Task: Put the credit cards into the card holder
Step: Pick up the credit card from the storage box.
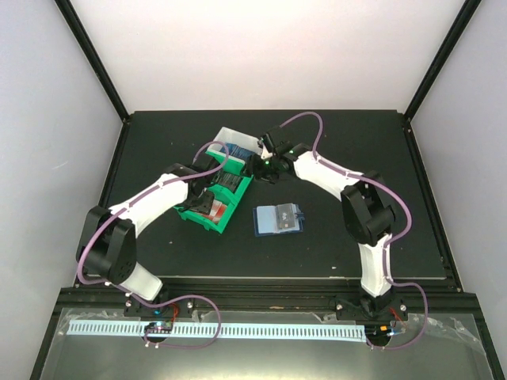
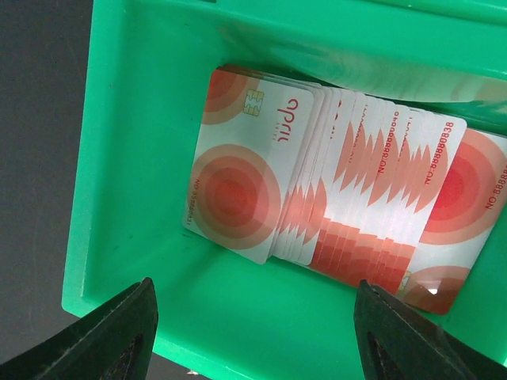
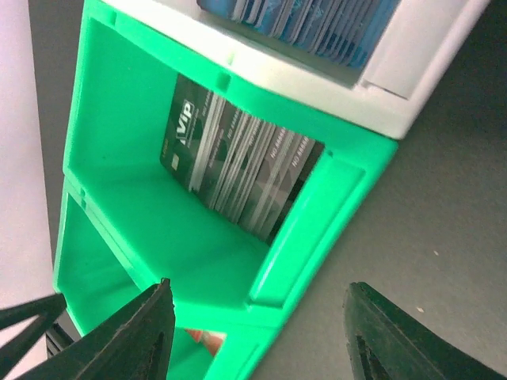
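The card holder [image 1: 278, 218] lies open on the black table, paler inside, right of the green bin [image 1: 207, 218]. A fanned stack of red-and-white credit cards [image 2: 333, 186] fills the bin's near compartment. Dark cards [image 3: 238, 166] stand in the middle compartment and blue cards [image 3: 305, 20] in the far white one. My left gripper [image 2: 257, 336] is open and empty, hovering over the red-and-white cards. My right gripper [image 3: 261, 336] is open and empty above the bin's right wall [image 3: 305, 237], beside the dark cards.
The bin's green walls [image 2: 111, 198] surround the cards closely. Both arms [image 1: 158, 198] meet over the bin at the table's middle back. A black frame rail [image 1: 261, 301] edges the near side of the table.
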Available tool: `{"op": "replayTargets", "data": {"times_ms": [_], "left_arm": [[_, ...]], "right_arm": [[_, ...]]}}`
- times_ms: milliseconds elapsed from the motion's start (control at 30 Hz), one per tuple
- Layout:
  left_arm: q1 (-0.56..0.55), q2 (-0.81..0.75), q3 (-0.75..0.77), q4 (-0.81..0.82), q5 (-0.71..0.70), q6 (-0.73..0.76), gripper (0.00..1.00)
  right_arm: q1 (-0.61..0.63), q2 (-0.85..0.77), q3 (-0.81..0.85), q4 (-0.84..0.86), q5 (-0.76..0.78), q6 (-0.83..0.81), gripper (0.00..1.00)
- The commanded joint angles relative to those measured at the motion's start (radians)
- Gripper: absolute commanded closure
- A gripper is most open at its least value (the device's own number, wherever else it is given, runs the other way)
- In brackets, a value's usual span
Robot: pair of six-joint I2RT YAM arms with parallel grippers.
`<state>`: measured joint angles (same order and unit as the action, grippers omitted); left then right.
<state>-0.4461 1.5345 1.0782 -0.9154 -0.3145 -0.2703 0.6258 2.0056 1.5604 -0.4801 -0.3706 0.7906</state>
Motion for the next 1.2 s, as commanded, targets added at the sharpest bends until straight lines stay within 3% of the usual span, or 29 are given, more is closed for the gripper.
{"op": "replayTargets", "data": {"times_ms": [0, 467, 1133, 1167], "left_arm": [[0.007, 0.020, 0.022, 0.013, -0.038, 0.024, 0.31], [0.070, 0.130, 0.064, 0.059, 0.039, 0.058, 0.36], [0.103, 0.195, 0.095, 0.093, 0.025, 0.085, 0.48], [0.103, 0.199, 0.101, 0.094, 0.013, 0.084, 0.53]], "right_arm": [[-0.001, 0.059, 0.084, -0.024, 0.007, 0.053, 0.40], [0.000, 0.224, 0.239, -0.175, 0.027, -0.005, 0.43], [-0.001, 0.294, 0.227, -0.116, 0.027, -0.037, 0.50], [0.000, 0.294, 0.223, -0.115, 0.028, -0.041, 0.52]]}}
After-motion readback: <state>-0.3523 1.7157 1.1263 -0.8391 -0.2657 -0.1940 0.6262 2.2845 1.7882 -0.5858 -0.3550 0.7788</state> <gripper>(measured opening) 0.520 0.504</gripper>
